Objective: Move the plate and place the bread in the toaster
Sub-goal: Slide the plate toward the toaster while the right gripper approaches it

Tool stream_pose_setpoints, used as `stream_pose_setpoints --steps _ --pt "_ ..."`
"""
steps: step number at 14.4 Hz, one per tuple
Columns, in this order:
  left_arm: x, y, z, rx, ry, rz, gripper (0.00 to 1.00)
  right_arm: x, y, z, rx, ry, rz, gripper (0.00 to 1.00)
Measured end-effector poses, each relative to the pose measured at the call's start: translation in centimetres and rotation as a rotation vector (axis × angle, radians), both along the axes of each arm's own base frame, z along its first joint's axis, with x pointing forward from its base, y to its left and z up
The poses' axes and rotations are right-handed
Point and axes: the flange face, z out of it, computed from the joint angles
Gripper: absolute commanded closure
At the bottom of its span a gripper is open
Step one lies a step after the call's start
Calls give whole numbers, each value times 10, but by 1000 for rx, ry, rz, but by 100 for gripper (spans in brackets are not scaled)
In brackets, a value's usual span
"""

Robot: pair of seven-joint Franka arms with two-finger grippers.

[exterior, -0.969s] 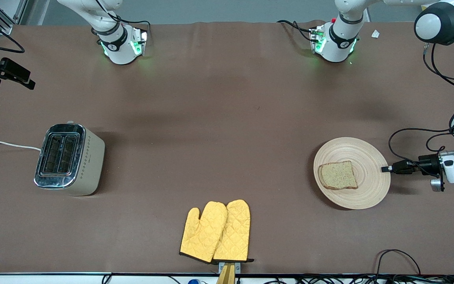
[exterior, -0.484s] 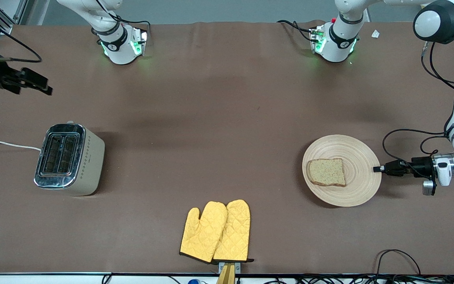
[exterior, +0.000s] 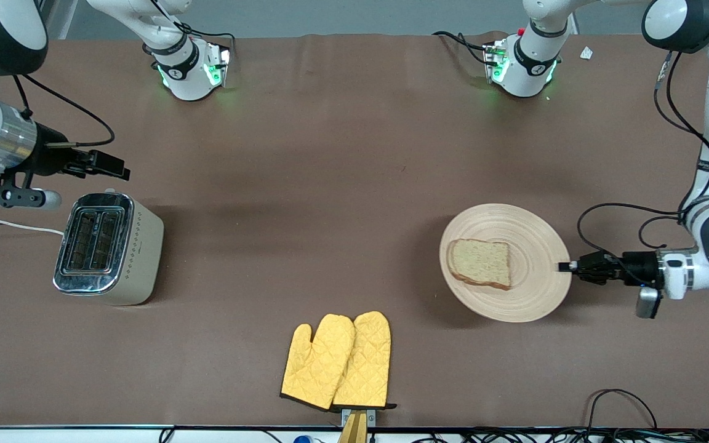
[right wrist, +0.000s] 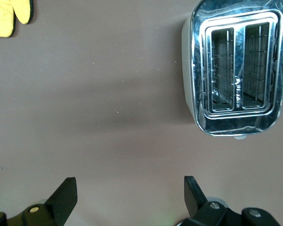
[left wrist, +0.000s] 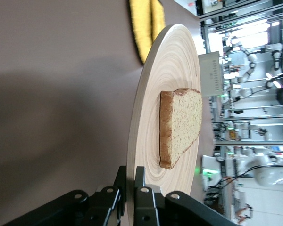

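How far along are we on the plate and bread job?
Done: the left end effector is shut on the plate rim. In hand: the plate is lifted with the bread on it. Left: loading the bread into the empty toaster; the right end effector hangs open beside it.

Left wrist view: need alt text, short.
The left hand is shut on the rim of a round wooden plate that carries one slice of speckled bread. Above the brown table, a yellow oven mitt and the cream toaster show past the plate.
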Motion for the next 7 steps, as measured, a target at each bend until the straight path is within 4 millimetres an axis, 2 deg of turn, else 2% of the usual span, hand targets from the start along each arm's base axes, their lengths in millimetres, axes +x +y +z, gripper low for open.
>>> stream_pose_setpoints --steps 3,7 --pt "8 -67 18 -30 11 -24 100 7 12 -19 44 -14 -26 0" --pt "-3 -144 4 -32 8 -31 100 10 18 -49 74 -11 -46 0"
